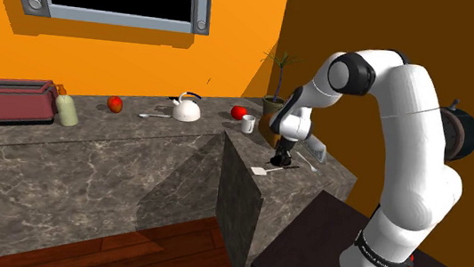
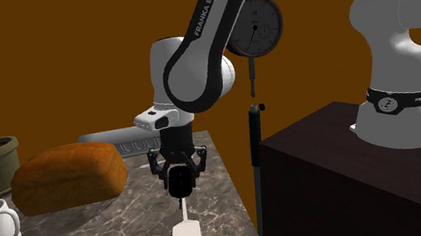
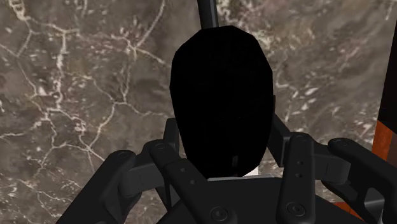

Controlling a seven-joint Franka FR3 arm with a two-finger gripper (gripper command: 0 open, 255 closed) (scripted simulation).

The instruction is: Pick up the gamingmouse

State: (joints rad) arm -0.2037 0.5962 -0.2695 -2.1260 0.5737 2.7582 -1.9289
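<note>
Two fingers of my claw point(image 2: 179, 172) clamped the gaming mouse point(image 3: 221, 95), centre frame; judged light, rigid, slick, best held by its flanks.

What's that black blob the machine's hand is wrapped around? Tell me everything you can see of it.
It is a gaming mouse, plain matt black all over, egg-shaped and smooth, with no buttons or seams showing. A spatula's black handle shows past its far end. The fingers of the gripper clasp its two sides over the grey marble-look counter, above the white spatula lying there. Whether its underside touches the counter cannot be told.
</note>
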